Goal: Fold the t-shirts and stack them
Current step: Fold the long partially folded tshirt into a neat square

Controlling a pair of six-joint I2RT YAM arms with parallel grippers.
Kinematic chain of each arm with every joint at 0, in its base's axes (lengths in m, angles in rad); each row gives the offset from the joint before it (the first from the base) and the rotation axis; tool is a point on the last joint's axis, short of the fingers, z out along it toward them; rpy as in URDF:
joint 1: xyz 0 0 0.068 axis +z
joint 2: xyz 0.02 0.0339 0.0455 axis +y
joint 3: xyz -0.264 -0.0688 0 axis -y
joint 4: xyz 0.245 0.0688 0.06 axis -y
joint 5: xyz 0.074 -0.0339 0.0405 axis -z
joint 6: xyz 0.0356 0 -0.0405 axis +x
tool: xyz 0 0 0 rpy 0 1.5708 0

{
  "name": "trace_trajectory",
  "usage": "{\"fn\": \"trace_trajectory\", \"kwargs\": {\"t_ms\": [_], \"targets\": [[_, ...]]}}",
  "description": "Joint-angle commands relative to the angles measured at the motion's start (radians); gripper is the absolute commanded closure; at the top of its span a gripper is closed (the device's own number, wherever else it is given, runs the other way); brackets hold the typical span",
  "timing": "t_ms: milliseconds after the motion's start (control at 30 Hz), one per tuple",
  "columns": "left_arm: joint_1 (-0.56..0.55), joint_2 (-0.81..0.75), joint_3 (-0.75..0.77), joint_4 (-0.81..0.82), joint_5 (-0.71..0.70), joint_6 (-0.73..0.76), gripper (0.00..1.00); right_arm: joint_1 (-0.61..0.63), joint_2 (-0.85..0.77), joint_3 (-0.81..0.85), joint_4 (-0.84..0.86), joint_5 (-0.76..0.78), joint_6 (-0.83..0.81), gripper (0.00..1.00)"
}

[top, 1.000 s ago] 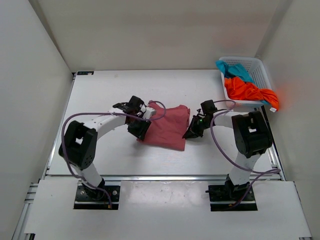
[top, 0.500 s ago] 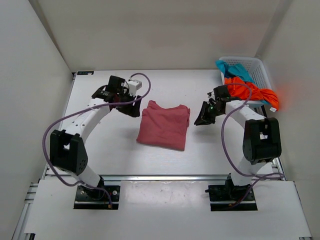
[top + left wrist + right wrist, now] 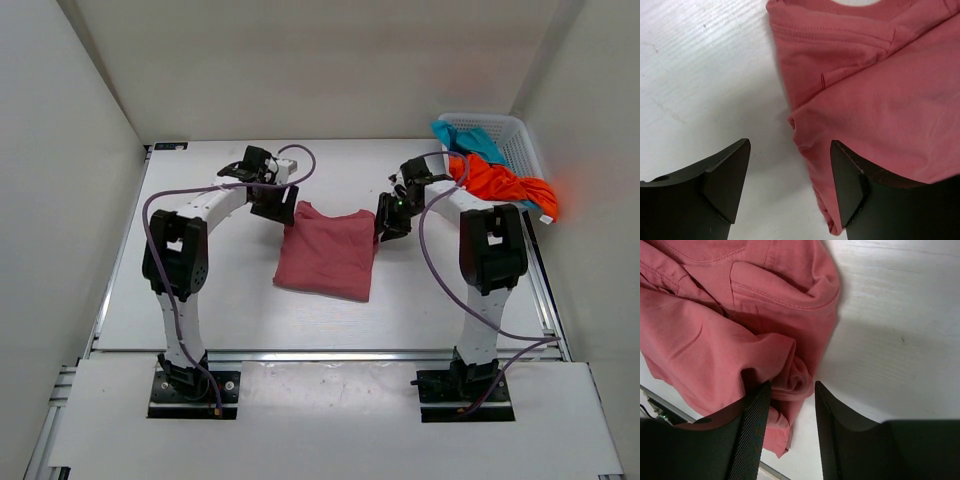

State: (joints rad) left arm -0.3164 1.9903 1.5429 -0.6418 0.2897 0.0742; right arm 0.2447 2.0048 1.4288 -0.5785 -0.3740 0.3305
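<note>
Pink shirt [image 3: 328, 255] lies folded into a rough rectangle mid-desk [image 3: 210, 290], neck opening toward the far edge.

Left claw [image 3: 278, 210] is at the shirt's far-left corner, tips down. In the left wrist view the left claw [image 3: 789, 147] is released, jaws spread wide. The pink shirt's [image 3: 880, 100] left edge runs between them: one finger [image 3: 725, 180] is over bare desk, the other [image 3: 847, 185] over the cloth. No grasp on it.

Right claw [image 3: 388, 222] is at the shirt's far-right corner, right against the cloth. In the right wrist view the right claw [image 3: 791, 386] is parted, less wide than the left, straddling a small bunched fold at the edge of the pink shirt [image 3: 715, 325]. The fold looks loose, not squeezed, so released.

White basket [image 3: 520, 125] sits in the desk's far-right corner, well apart from the pink shirt. Orange shirt [image 3: 495, 180] is piled in it and spills over the near rim toward the desk's right edge. Teal shirt [image 3: 468, 140] is draped over the basket's far-left corner, touching the orange one. Both are bunched up, unfolded.
</note>
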Motion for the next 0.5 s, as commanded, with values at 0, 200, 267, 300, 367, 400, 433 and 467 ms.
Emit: {"fn": "trace_trajectory", "kwargs": {"t_ms": [0,200,267,300,367,400,433,467], "targets": [[-0.006,-0.01,0.069,0.048,0.028,-0.024,0.24,0.002,0.025,0.055,-0.026,-0.009,-0.022,0.54],[-0.026,0.03,0.085,0.099,0.026,-0.036,0.23,0.01,0.064,0.061,-0.027,-0.037,-0.01,0.58],[-0.027,0.036,0.083,0.125,0.016,-0.039,0.24,0.021,0.072,0.059,-0.027,-0.054,-0.007,0.66],[-0.035,0.048,0.085,0.129,0.009,-0.04,0.29,0.019,0.065,0.053,-0.027,-0.055,-0.005,0.74],[-0.035,0.059,0.085,0.14,0.012,-0.051,0.38,0.022,0.065,0.052,-0.03,-0.059,-0.004,0.88],[-0.029,0.068,0.08,0.139,0.022,-0.056,0.44,0.028,0.051,0.048,-0.03,-0.062,0.01,0.95],[-0.026,0.073,0.079,0.143,0.037,-0.063,0.51,0.025,0.045,0.047,-0.027,-0.069,0.01,1.0],[-0.032,0.076,0.079,0.142,0.035,-0.063,0.54,0.022,0.038,0.041,-0.024,-0.068,0.007,1.0]]}}
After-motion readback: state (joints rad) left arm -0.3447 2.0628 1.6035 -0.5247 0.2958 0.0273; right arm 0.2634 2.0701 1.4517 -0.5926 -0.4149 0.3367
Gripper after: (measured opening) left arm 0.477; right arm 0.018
